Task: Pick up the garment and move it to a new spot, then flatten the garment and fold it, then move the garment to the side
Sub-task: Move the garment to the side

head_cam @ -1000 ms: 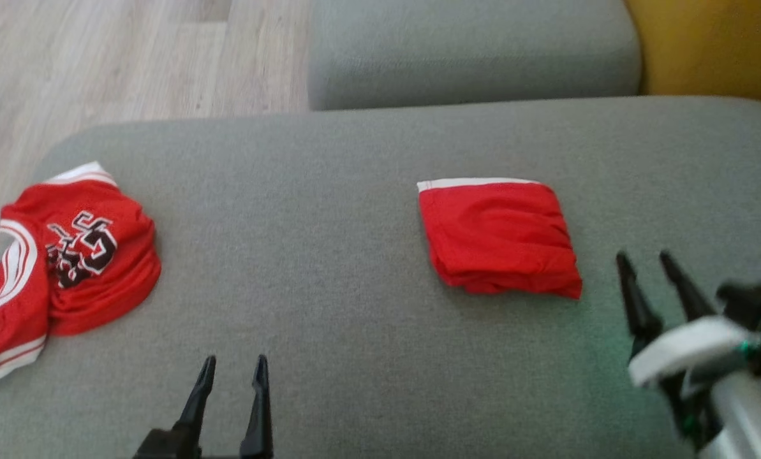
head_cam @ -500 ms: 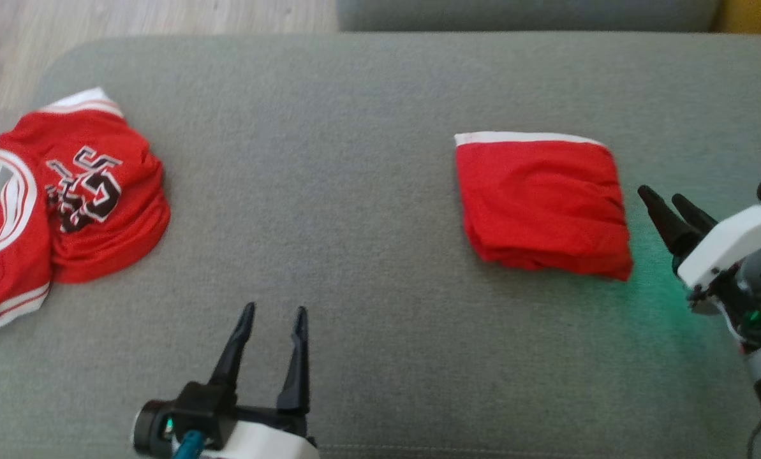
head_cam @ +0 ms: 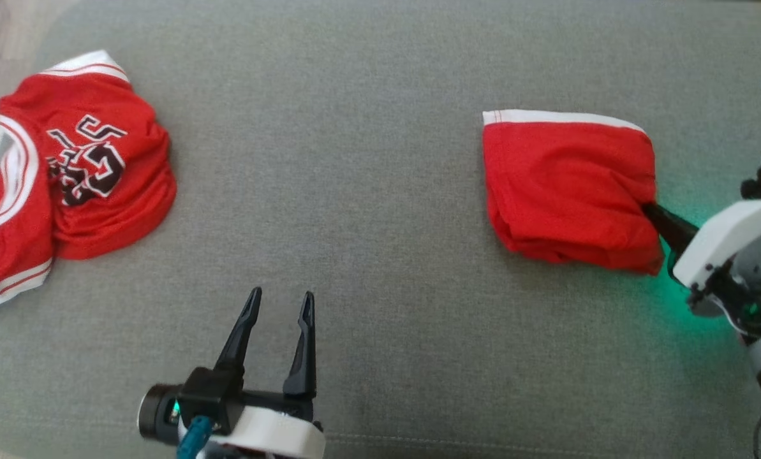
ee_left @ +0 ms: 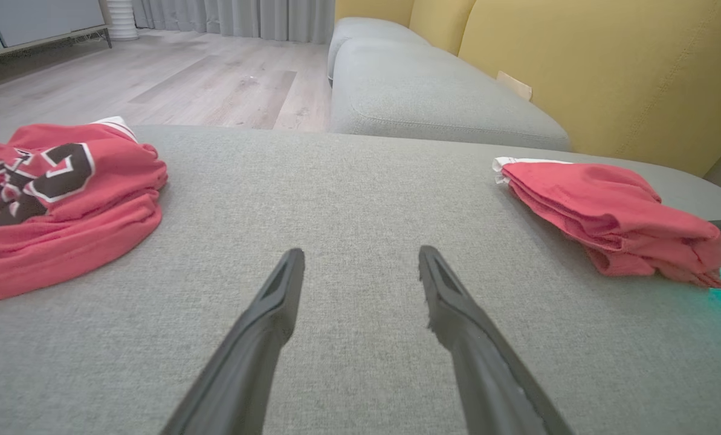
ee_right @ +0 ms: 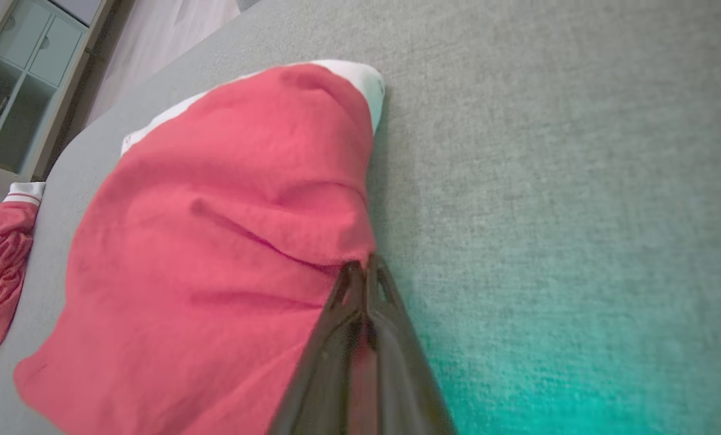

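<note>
Bare cushion (head_cam: 329, 159) is left open beside the folded garment (head_cam: 565, 191), and is bounded farther left by a crumpled jersey (head_cam: 80, 172).

I see a crumpled red jersey (head_cam: 80, 166) with black-and-white lettering at nine o'clock on the grey cushion (head_cam: 354, 191). From the left wrist, wooden floor (ee_left: 185, 84) lies at eleven o'clock, a yellow backrest (ee_left: 608, 72) at two.

The right claw (ee_right: 363, 270), fingers pressed together, pinches an edge of the folded red garment (ee_right: 215, 241) on the grey cushion (ee_right: 547, 181).
</note>
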